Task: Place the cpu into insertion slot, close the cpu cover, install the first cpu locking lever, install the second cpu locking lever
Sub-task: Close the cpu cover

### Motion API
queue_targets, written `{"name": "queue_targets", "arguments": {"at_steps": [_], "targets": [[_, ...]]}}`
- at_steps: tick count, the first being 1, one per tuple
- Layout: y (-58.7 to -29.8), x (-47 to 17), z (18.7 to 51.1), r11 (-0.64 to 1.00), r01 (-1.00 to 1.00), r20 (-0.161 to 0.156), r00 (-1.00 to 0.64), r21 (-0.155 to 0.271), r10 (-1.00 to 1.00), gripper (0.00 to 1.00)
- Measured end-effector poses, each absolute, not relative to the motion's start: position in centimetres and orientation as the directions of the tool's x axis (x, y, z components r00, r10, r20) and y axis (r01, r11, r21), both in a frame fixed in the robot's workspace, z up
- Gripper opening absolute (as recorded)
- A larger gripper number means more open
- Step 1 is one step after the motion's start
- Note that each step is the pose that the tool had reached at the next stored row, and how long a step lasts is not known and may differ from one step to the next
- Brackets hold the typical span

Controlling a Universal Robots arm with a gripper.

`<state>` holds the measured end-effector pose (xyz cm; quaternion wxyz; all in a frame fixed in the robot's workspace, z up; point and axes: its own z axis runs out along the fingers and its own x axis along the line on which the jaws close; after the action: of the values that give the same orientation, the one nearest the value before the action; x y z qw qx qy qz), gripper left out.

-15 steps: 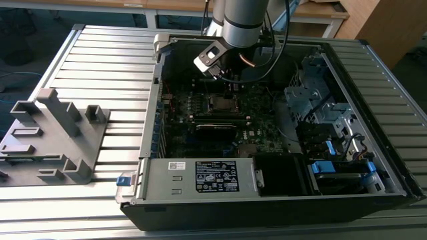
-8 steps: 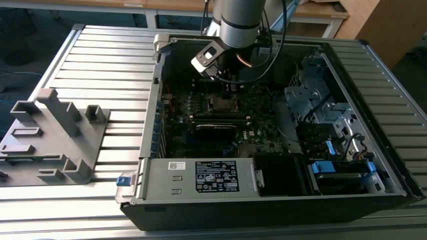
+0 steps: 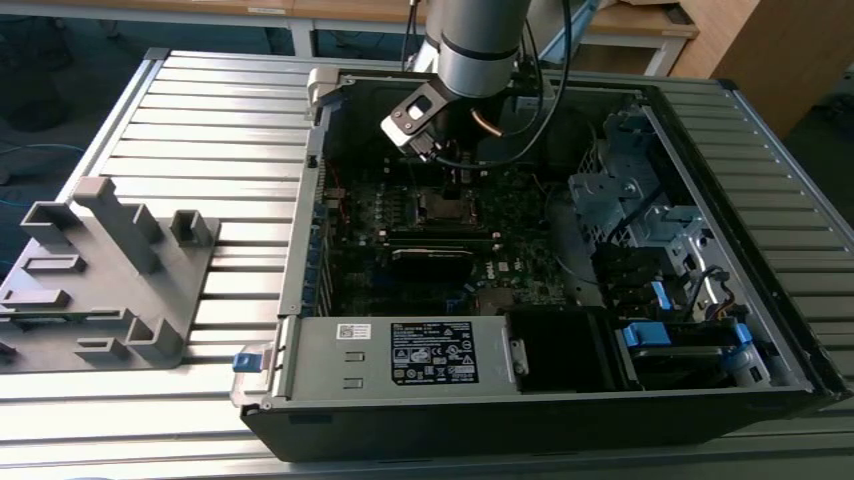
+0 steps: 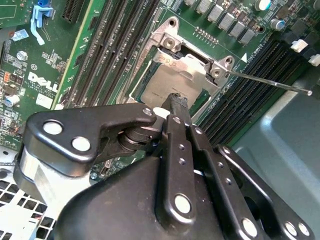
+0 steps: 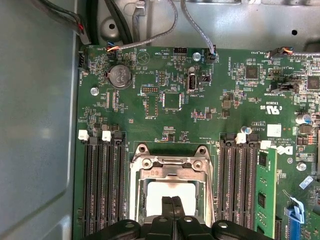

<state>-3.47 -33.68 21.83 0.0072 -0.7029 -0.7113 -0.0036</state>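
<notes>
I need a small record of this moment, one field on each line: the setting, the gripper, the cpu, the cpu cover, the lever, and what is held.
setting: open computer case, motherboard inside
gripper: shut, tips down over the middle of the insertion slot
cpu: lies in the insertion slot, grey top seen through the cover's window
cpu cover: appears to lie flat over the cpu
lever: one thin metal lever sticks out sideways, not latched
held: nothing seen between the fingertips

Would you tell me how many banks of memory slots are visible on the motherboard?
2, in the first wrist view: one bank beside the cpu, the other bank across it, next to a green module. Others may be hidden.
</notes>
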Motion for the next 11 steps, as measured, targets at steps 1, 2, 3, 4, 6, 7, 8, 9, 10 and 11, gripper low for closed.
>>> {"name": "queue_targets", "arguments": {"at_steps": [1, 2, 3, 4, 6, 7, 8, 9, 10, 11], "targets": [[-33.68, -3.48, 21.83, 0.012, 1.0, 0.015, -0.012, -0.005, 1.0, 0.11], [-33.68, -3.48, 21.82, 0.012, 1.0, 0.015, -0.012, -0.005, 1.0, 0.11], [-33.68, -3.48, 21.81, 0.012, 1.0, 0.016, -0.012, -0.005, 1.0, 0.11], [-33.68, -3.47, 21.81, 0.012, 1.0, 0.015, -0.012, -0.005, 1.0, 0.11], [-33.68, -3.54, 21.8, 0.012, 1.0, 0.016, -0.012, -0.005, 1.0, 0.11], [-33.68, -3.65, 21.78, 0.012, 1.0, 0.016, -0.012, -0.005, 1.0, 0.11], [-33.68, -3.79, 21.77, 0.012, 1.0, 0.016, -0.012, -0.005, 1.0, 0.11], [-33.67, -3.93, 21.76, 0.012, 1.0, 0.016, -0.012, -0.005, 1.0, 0.11], [-33.68, -4.04, 21.74, 0.012, 1.0, 0.016, -0.012, -0.005, 1.0, 0.11], [-33.68, -4.14, 21.73, 0.012, 1.0, 0.016, -0.012, -0.005, 1.0, 0.11]]}}
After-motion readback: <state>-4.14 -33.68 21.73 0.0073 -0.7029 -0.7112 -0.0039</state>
